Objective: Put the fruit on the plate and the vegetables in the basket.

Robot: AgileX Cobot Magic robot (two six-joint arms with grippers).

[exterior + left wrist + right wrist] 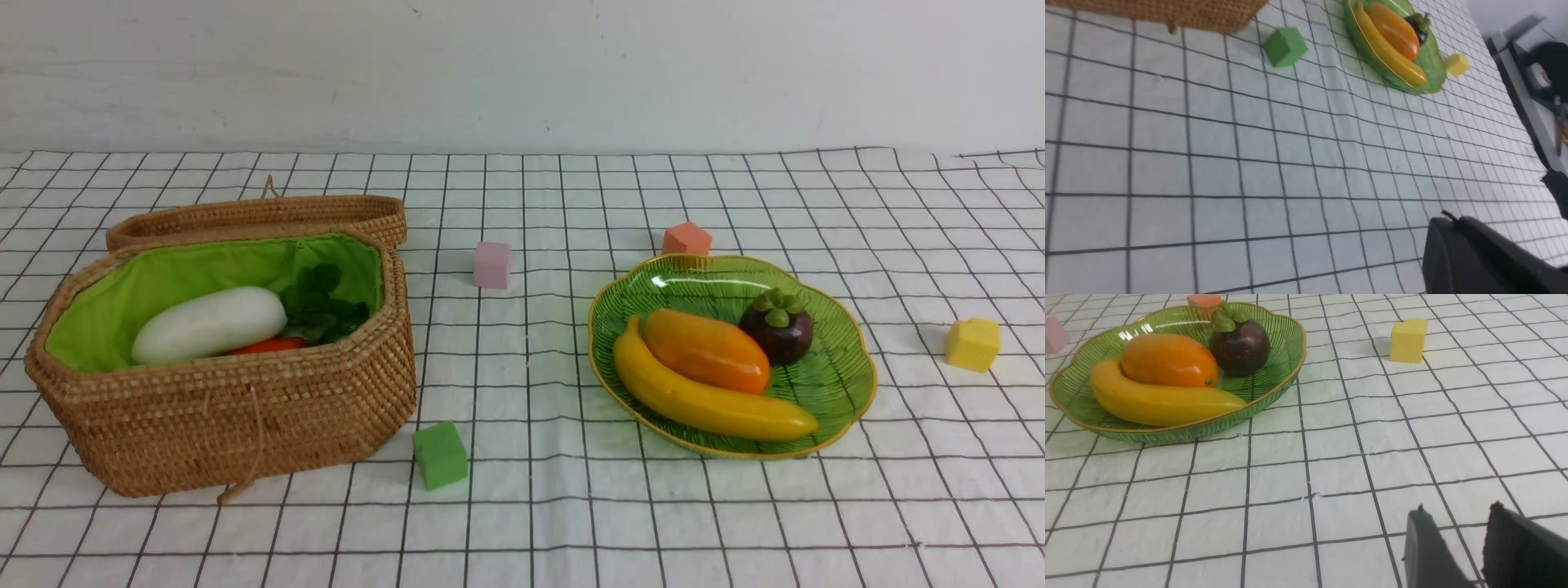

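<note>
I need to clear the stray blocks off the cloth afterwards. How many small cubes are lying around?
4. The pink cube lies between basket and plate; the orange cube behind the plate; the yellow cube right of it; the green cube by the basket's front corner.

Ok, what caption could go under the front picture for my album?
Banana, mango and mangosteen on the green plate; radish in the basket.

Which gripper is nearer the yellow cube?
Right, probably. The right gripper sees the yellow cube close ahead across bare cloth. From the left gripper, the cube shows small, beyond the plate. Neither arm shows in the front view.
</note>
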